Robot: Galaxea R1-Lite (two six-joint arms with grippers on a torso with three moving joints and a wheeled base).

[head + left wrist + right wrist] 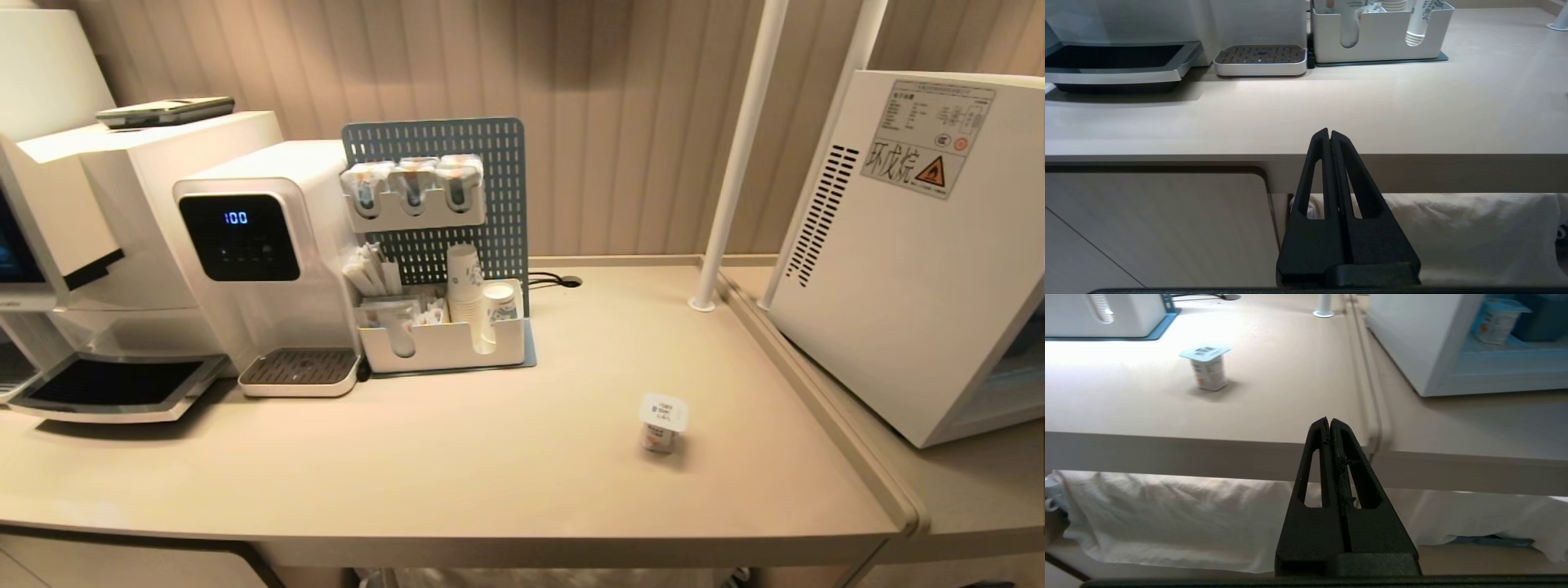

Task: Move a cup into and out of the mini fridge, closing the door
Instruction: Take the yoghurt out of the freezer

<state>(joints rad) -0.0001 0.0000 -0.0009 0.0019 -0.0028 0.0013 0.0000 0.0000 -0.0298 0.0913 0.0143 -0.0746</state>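
A small white cup [662, 423] with a square foil lid stands upright on the beige counter, well right of centre; the right wrist view shows this cup [1207, 367] too. To its right stands the white mini fridge [906, 245], vent slots and warning sticker on its side. Its door [1494, 371] stands open, and a similar cup [1498, 318] shows inside. My right gripper [1329, 419] is shut and empty, low in front of the counter edge. My left gripper [1329, 131] is shut and empty, parked likewise further left.
A white water dispenser [261, 261] and a coffee machine [73, 245] stand at the back left. Beside them are a pegboard organiser [441, 327] with paper cups, two white poles [739, 155], and a raised seam [816, 384] between counter and fridge. White cloth [1167, 514] hangs under the counter.
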